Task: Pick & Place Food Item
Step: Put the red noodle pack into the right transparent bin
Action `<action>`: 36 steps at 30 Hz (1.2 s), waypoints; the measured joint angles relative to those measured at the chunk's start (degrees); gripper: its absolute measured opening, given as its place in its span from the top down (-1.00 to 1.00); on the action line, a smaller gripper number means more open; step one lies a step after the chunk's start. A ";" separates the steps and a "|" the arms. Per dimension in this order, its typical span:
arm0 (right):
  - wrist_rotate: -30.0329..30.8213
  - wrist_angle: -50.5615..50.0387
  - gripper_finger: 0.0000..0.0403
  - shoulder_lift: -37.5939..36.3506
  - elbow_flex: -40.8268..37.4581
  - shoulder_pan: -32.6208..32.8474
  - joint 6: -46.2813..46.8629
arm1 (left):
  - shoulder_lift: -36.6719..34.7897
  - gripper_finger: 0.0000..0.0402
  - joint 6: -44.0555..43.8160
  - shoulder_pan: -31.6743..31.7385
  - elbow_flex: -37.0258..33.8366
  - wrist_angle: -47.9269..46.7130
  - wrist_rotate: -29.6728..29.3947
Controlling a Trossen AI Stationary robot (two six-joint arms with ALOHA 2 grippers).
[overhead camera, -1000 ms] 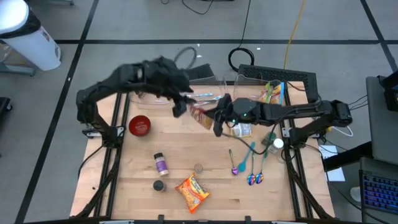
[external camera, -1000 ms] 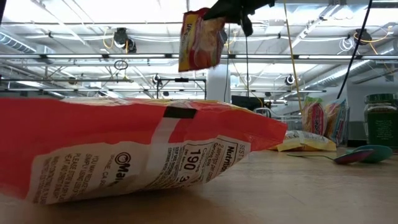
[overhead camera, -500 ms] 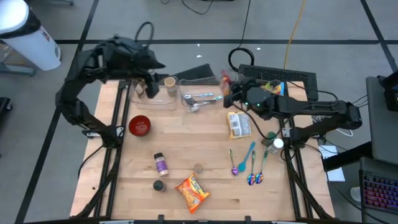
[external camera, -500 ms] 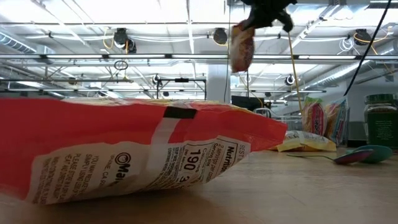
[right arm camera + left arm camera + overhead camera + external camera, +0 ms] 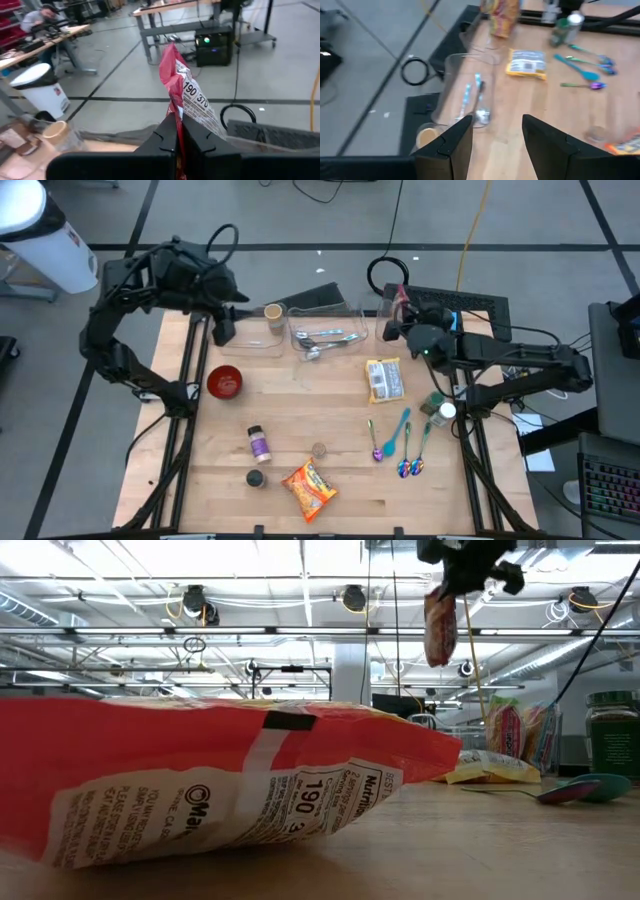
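- Since a second ago, the right tool (image 5: pixel 393 323) has carried the red snack packet (image 5: pixel 399 298) from the desk's middle out to the far edge, toward 1 o'clock in the high view, and the left tool (image 5: pixel 222 330) has pulled back to the far left corner, toward 10 o'clock.
- Right tool: fingers pressed together on the packet's lower edge (image 5: pixel 176 131); the packet stands up between and above them in the right wrist view, and hangs below the tool (image 5: pixel 462 562) in the low view (image 5: pixel 439 628), well above the desk (image 5: pixel 330 420).
- Left tool: fingers (image 5: pixel 451 145) spread apart, nothing between them, beside the clear tray (image 5: pixel 325 335) that holds a tan-lidded jar.
- On the desk: a yellow packet (image 5: pixel 384 379) near 3 o'clock of centre, an orange packet (image 5: pixel 309 488) at 6 o'clock by the near edge, a red bowl (image 5: pixel 224 382) at 9 o'clock, and spoons (image 5: pixel 398 440) toward 4 o'clock.
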 joint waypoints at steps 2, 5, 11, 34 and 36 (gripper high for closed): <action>-0.09 0.13 1.00 0.02 -2.00 -0.68 1.93 | -0.13 0.12 -0.68 -0.45 -1.38 0.74 1.48; -0.17 0.10 1.00 0.02 -5.15 -1.74 5.31 | -0.25 0.12 -1.44 -1.54 -5.12 2.94 1.96; -0.60 0.04 1.00 -0.99 -10.26 -4.32 7.69 | -4.69 0.12 -3.80 -3.86 -18.82 11.16 2.51; -12.92 13.80 1.00 -3.72 -22.71 -19.97 -0.20 | -15.10 0.12 -14.26 -9.55 -52.78 39.01 2.65; -14.50 15.27 1.00 -3.72 -23.59 -20.96 -1.55 | -15.08 0.12 -14.33 -9.55 -53.26 40.17 2.65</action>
